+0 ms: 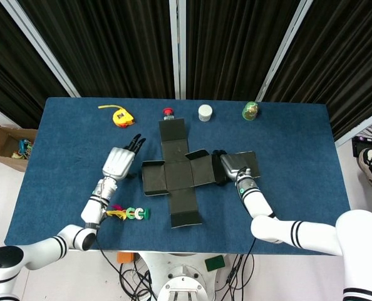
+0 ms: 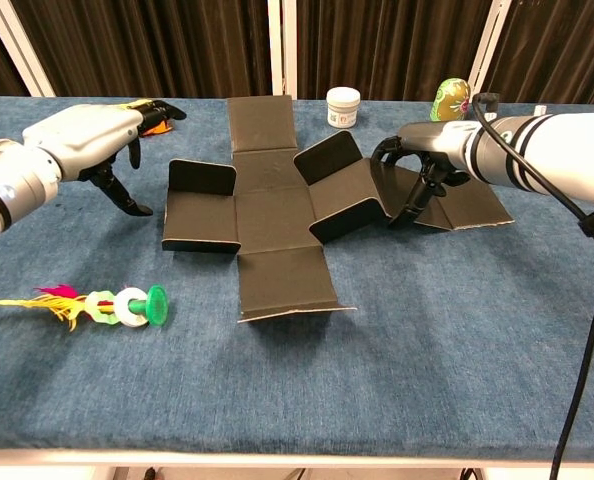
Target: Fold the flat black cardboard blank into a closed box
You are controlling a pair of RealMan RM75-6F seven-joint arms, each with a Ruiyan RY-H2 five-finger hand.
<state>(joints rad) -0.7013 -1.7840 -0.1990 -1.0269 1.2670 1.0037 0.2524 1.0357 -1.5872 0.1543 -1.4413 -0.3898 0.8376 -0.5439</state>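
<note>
The black cardboard blank (image 1: 176, 175) (image 2: 277, 215) lies cross-shaped at the table's middle, with its left end flap and a right panel standing up. My right hand (image 1: 227, 166) (image 2: 422, 165) rests on the blank's right arm, fingers curled down onto the card just right of the raised panel; whether it grips the card is hidden. My left hand (image 1: 120, 162) (image 2: 97, 140) hovers a little left of the raised left flap, fingers spread and holding nothing.
Along the far edge stand a yellow tape measure (image 1: 120, 116), a red button (image 1: 168, 113), a white jar (image 1: 205, 112) (image 2: 343, 105) and a green-yellow jar (image 1: 251, 111) (image 2: 450, 98). A feathered ring toy (image 1: 129, 214) (image 2: 117, 305) lies near the front left.
</note>
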